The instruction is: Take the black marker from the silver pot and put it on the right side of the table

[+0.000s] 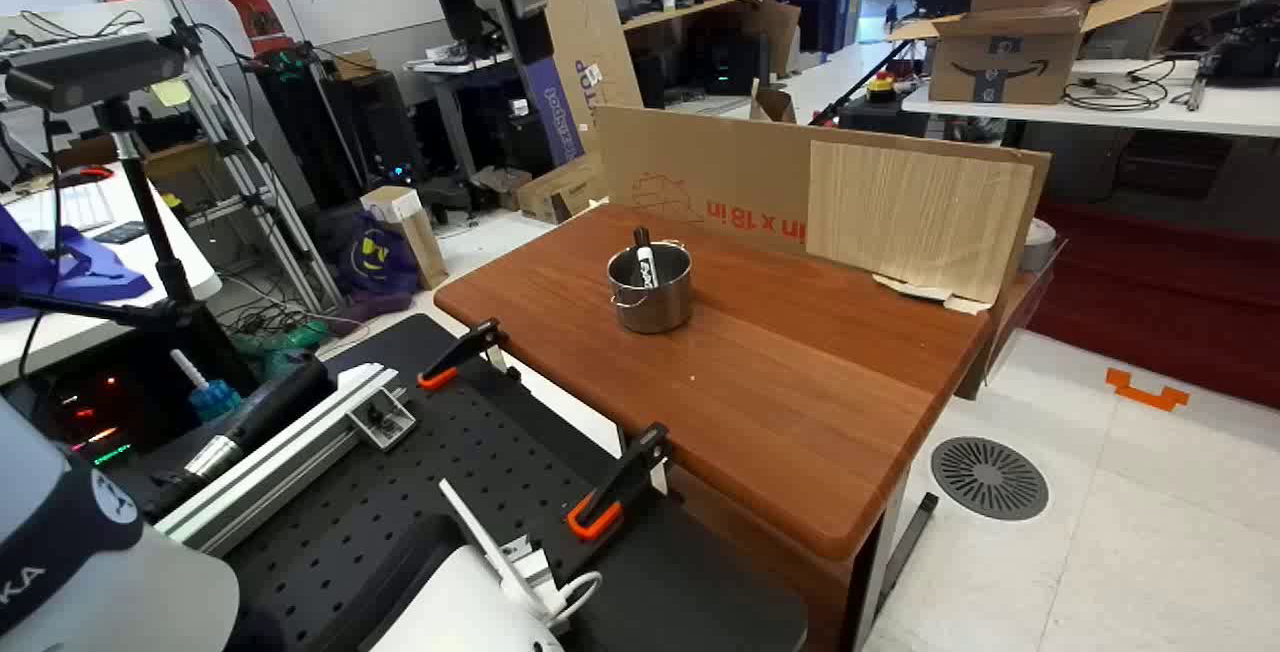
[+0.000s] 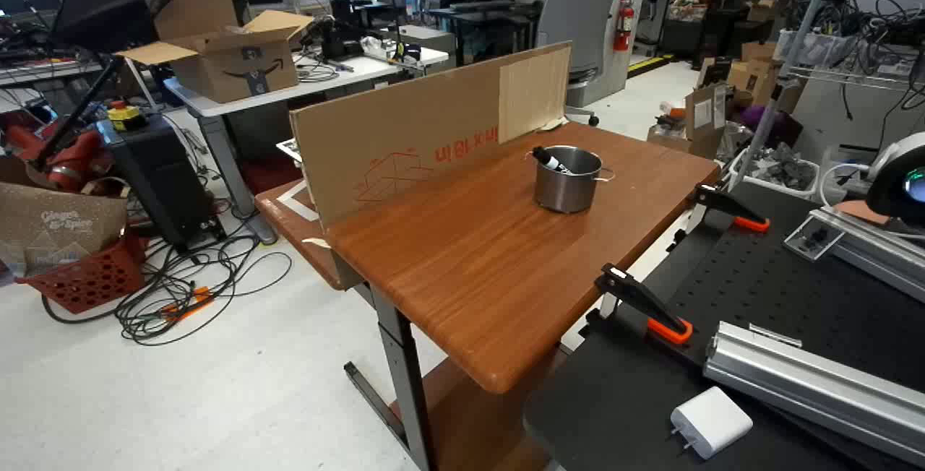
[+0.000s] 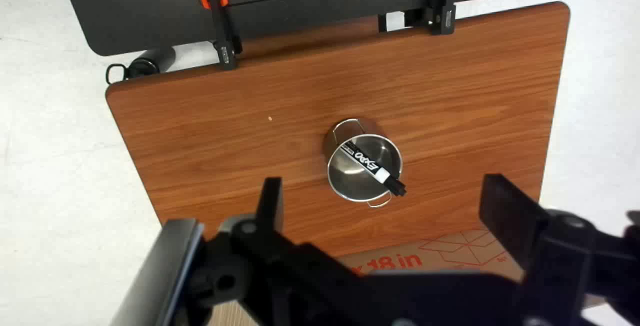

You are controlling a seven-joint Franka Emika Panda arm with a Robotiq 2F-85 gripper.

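The silver pot (image 1: 655, 310) stands upright on the reddish-brown table (image 1: 790, 402). It also shows in an exterior view (image 2: 566, 193) and in the wrist view (image 3: 345, 185). The black marker (image 3: 367, 162) leans inside the pot, with its black cap end sticking out over the rim. It also shows in both exterior views (image 1: 646, 262) (image 2: 553, 160). In the wrist view my gripper (image 3: 383, 180) is open and empty, with its fingers wide apart. It is high above the table (image 3: 210, 131), and the pot lies between the fingertips in the picture, well below them.
A cardboard sheet (image 1: 720, 157) stands along the table's far edge and also shows in an exterior view (image 2: 405, 139). A black perforated bench (image 1: 490, 477) with orange clamps (image 1: 597, 520) adjoins the near edge. A white charger (image 2: 712, 422) lies on the bench.
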